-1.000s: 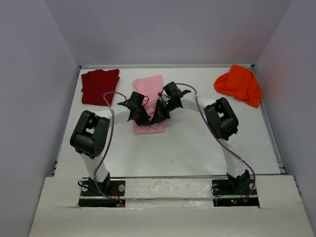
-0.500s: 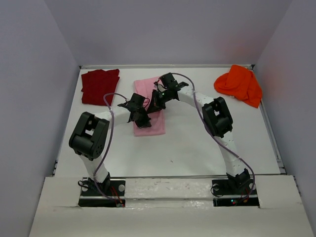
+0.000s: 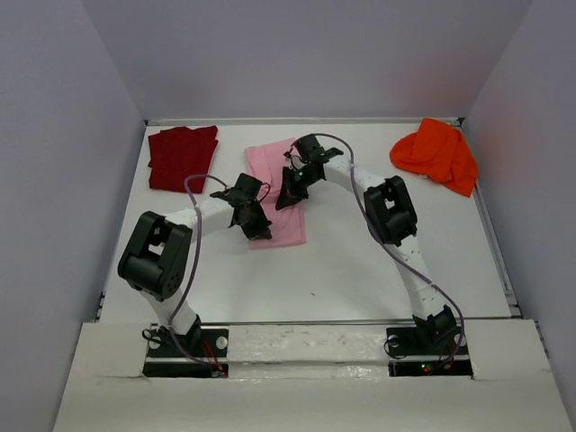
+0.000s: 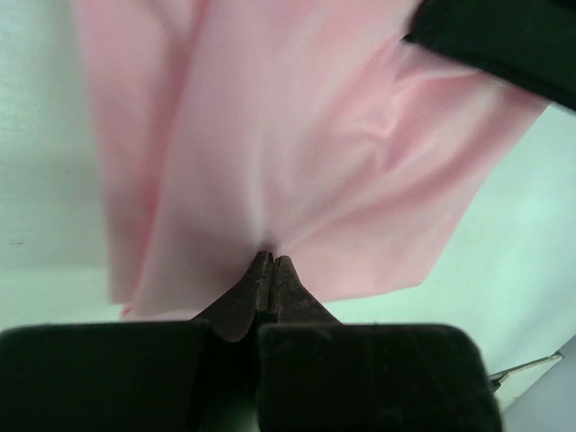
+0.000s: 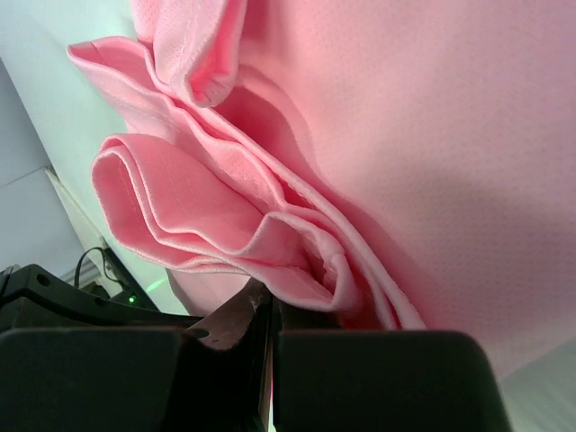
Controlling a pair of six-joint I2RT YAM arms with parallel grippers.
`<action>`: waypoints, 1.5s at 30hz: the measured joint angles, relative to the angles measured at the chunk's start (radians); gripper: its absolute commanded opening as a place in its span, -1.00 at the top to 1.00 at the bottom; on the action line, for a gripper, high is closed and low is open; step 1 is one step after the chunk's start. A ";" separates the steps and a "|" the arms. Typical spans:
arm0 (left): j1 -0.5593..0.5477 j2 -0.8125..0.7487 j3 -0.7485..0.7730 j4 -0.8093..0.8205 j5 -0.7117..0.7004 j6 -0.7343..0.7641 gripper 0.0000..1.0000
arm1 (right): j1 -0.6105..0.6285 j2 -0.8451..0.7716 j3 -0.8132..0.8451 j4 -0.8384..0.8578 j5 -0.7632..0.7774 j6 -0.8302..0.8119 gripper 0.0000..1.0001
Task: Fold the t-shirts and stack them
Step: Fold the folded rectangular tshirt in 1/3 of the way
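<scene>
The light pink t-shirt [image 3: 274, 193] lies as a long folded strip at the table's middle back. My left gripper [image 3: 256, 222] is shut on its near left edge; the left wrist view shows the pink cloth [image 4: 297, 135] pinched at the closed tips [image 4: 272, 263]. My right gripper [image 3: 290, 191] is shut on the shirt's right side, with bunched pink folds [image 5: 225, 207] rising from its closed tips [image 5: 268, 306]. The dark red t-shirt [image 3: 182, 157] lies folded at the back left. The bright orange t-shirt [image 3: 436, 153] lies crumpled at the back right.
The white table [image 3: 360, 261] is walled by pale panels on the left, back and right. Both arm bases stand at the near edge. A small dark speck [image 3: 311, 292] lies on the table in front of the pink shirt.
My right gripper has moved toward the back with the pink cloth. My left gripper has shifted nearer and slightly left. The red and orange shirts have not moved.
</scene>
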State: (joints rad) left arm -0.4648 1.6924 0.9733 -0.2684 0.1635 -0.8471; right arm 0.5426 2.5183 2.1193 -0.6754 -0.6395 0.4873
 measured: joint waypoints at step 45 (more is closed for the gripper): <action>-0.061 0.235 0.240 0.074 -0.006 0.085 1.00 | -0.109 -0.003 -0.049 0.100 -0.046 -0.039 1.00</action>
State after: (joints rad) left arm -0.5262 1.9274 1.2129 -0.1947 0.1570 -0.7624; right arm 0.4335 2.5156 2.0705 -0.5751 -0.6857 0.4488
